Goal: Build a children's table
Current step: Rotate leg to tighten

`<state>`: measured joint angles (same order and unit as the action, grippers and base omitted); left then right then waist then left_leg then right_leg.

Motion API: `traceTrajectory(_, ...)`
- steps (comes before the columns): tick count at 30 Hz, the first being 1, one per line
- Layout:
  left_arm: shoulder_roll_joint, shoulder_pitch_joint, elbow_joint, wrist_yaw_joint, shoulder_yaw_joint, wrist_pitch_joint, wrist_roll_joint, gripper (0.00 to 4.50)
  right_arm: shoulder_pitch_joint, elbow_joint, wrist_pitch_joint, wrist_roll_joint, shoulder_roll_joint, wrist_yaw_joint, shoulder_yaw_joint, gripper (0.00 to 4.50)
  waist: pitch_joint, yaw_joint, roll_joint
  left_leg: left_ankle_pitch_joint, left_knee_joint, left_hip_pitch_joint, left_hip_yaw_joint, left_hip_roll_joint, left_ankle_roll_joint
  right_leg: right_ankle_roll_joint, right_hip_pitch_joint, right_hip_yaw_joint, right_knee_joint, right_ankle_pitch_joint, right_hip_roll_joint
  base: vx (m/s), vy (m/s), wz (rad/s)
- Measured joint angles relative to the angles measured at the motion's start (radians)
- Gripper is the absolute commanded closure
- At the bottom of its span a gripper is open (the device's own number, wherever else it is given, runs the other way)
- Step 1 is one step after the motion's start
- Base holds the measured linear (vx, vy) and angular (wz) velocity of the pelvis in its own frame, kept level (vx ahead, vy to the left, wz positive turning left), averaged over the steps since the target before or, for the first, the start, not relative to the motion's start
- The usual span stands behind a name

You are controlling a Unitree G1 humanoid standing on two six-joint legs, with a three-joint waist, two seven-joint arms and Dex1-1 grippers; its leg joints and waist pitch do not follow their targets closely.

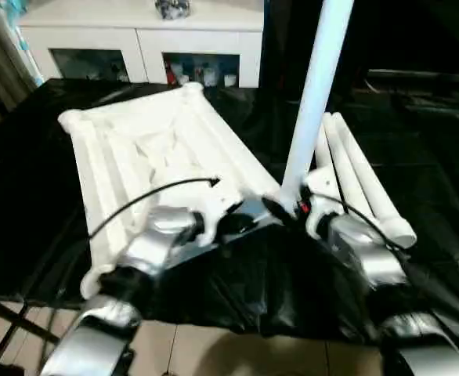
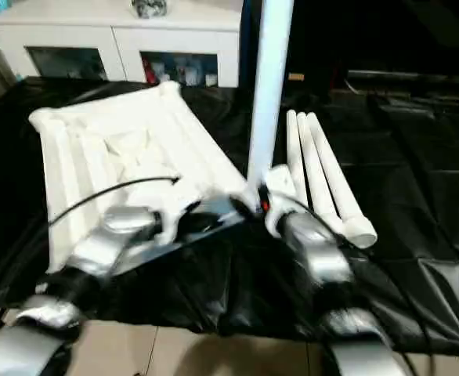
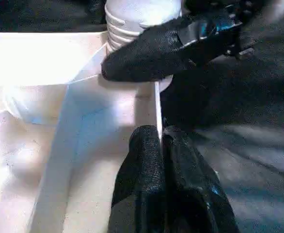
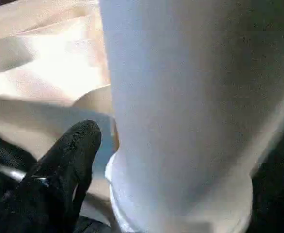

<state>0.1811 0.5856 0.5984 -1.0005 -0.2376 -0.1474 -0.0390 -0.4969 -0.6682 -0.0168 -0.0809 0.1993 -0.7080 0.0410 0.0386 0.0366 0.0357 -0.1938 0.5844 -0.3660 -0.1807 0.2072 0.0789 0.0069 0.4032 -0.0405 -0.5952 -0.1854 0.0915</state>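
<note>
Head views: the children's table top (image 1: 147,168) lies underside up on the black-covered worktop (image 1: 26,196), ribs showing. One leg (image 1: 314,94) stands upright at the corner nearest you, on your right; three spare legs (image 1: 363,184) lie side by side just beyond your right forearm. Your left claw (image 1: 229,210) rests at the top's near rim; your right claw (image 1: 290,207) sits at the base of the upright leg. Behind the worktop stands a white glass-door cabinet (image 1: 139,35).

Left wrist view: your left claw (image 3: 161,145) is closed, its fingers pinching the thin rim wall of the top. Keep that pinch firm so the top cannot slide or twist while the leg is seated.

Right wrist view: the leg's foot (image 4: 181,194) meets the corner socket; one black finger (image 4: 74,150) lies against the base, the other hidden, so you cannot tell how wide the right claw stands. Hold the leg plumb, press straight down along its axis, and check that the collar sits flush all round.

No brand, label or writing is legible anywhere.
</note>
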Motion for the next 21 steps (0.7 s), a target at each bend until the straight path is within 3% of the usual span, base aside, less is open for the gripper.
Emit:
traceTrajectory(11, 0.079, -0.01, -0.005, -0.211, -0.023, 0.037, 0.045, 4.5, 0.106, 0.163, -0.025, -0.069, 0.136, -0.353, 0.064, 0.54, 0.002, 0.037, -0.002, -0.001, 0.003, -0.001, -0.005, 0.001, -0.001, -0.001, 0.0, 0.0, 0.0, 0.0, 0.001, 0.0, 0.0, 0.0)
traceTrajectory(21, 0.106, -0.007, -0.001, -0.299, -0.035, 0.047, 0.055, 4.5, 0.126, 0.219, -0.063, -0.085, 0.178, -0.458, 0.087, 1.29, 0.002, 0.053, -0.002, 0.0, 0.003, -0.001, -0.006, 0.001, -0.001, -0.001, 0.0, 0.0, 0.0, 0.0, 0.001, 0.0, 0.0, 0.0)
